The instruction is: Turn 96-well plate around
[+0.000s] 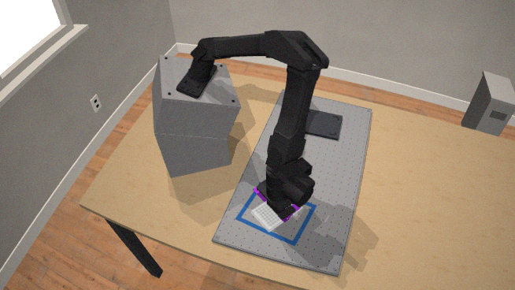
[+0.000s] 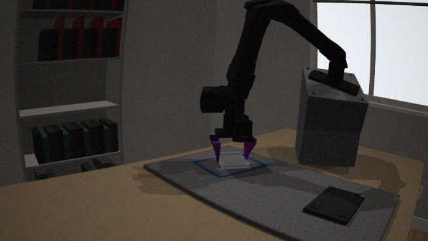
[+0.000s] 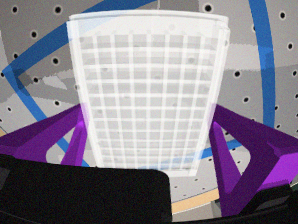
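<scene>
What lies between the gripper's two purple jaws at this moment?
The white 96-well plate: the gripper is shut on its two sides, over the blue taped outline. The wrist view shows it best.
</scene>
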`<action>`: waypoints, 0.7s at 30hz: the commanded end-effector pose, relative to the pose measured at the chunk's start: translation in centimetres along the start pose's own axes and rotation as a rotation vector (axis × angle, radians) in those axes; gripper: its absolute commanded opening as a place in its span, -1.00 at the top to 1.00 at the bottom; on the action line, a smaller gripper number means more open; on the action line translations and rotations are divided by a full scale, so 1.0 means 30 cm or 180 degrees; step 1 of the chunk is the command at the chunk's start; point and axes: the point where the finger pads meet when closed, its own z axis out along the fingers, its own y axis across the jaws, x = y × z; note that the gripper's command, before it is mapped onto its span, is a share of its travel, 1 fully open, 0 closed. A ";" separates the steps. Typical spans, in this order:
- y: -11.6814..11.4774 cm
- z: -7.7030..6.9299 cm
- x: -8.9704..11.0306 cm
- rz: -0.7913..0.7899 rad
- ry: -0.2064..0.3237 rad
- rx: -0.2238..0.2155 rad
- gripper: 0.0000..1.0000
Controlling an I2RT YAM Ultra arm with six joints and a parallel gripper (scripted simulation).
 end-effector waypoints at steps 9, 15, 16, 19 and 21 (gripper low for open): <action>-0.018 0.008 0.000 0.0010 -0.0003 0.0046 1.00; -0.018 0.008 0.000 0.0010 -0.0003 0.0046 1.00; -0.018 0.008 0.000 0.0010 -0.0003 0.0046 1.00; -0.018 0.008 0.000 0.0010 -0.0003 0.0046 -1.00; -0.018 0.008 0.000 0.0010 -0.0003 0.0046 -1.00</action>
